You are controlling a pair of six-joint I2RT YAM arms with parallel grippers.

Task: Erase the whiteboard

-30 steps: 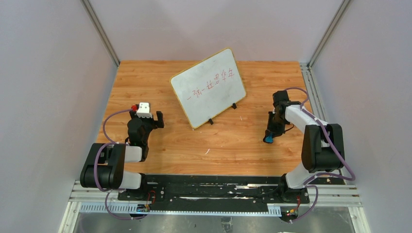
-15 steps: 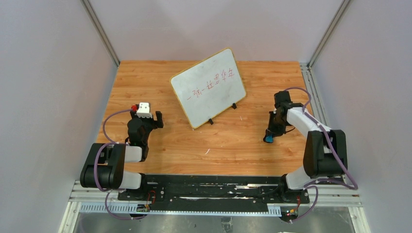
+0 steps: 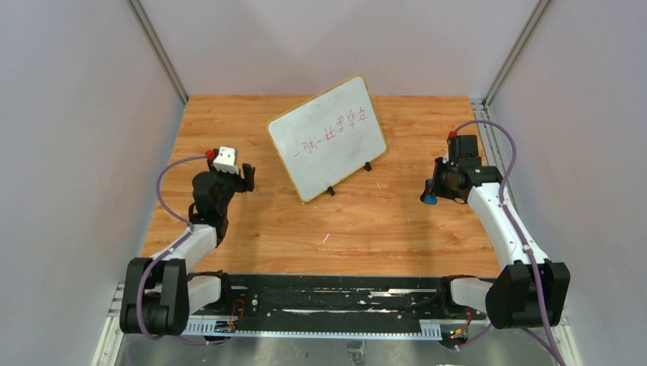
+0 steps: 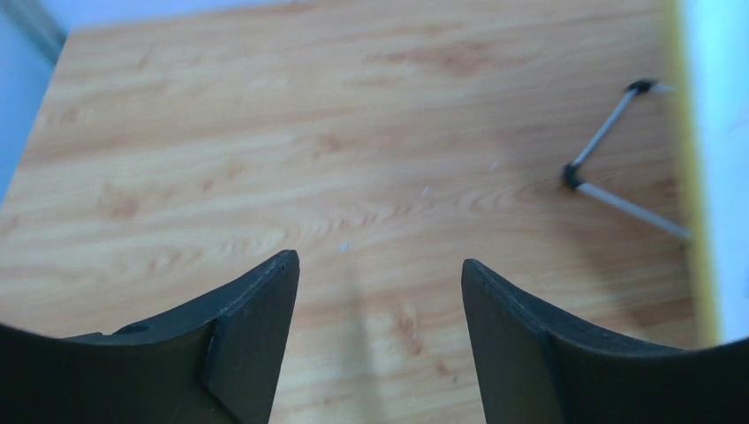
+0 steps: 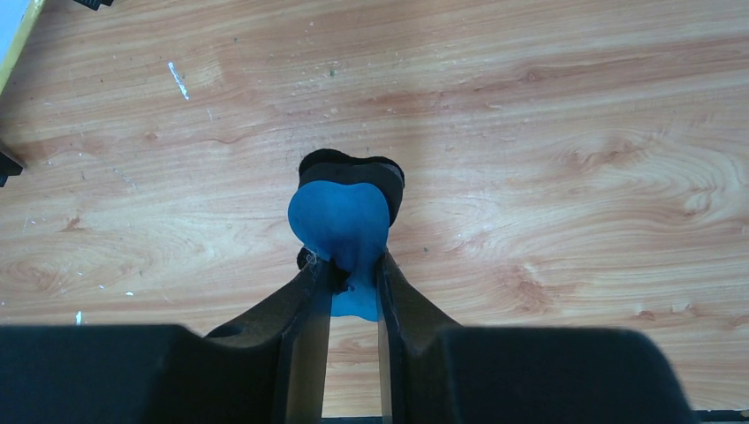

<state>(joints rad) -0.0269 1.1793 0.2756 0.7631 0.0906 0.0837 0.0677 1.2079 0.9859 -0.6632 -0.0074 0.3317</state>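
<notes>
The whiteboard (image 3: 326,137) stands toward the far middle of the wooden tabletop (image 3: 366,221), turned at an angle and leaning back on its small black feet (image 3: 331,191), with a line of red handwriting (image 3: 336,128) across its face. Off to its right, well apart from the yellow frame, the right tool (image 3: 431,191) is clamped on a blue eraser (image 3: 429,199). From the wrist camera you can see the two fingers pinched tight on the blue grip, with the eraser's black pad showing under it and facing the wood. I cannot tell whether the pad touches the tabletop. The eraser sits nearer the arm bases than the board's near right corner, with bare wood between them, and only a sliver of the yellow frame shows at the top left corner of that wrist view. On the other side, the left tool (image 3: 246,177) hovers near the board's near left corner without touching it. Its jaws stand apart with nothing but wood grain between them. In its own camera the board's yellow edge runs down the right side, and a thin grey stand leg (image 4: 618,168) with black tips splays out from it across the tabletop. A small white scrap (image 3: 325,238) lies on the wood in front of the board, nearer the arm bases.
</notes>
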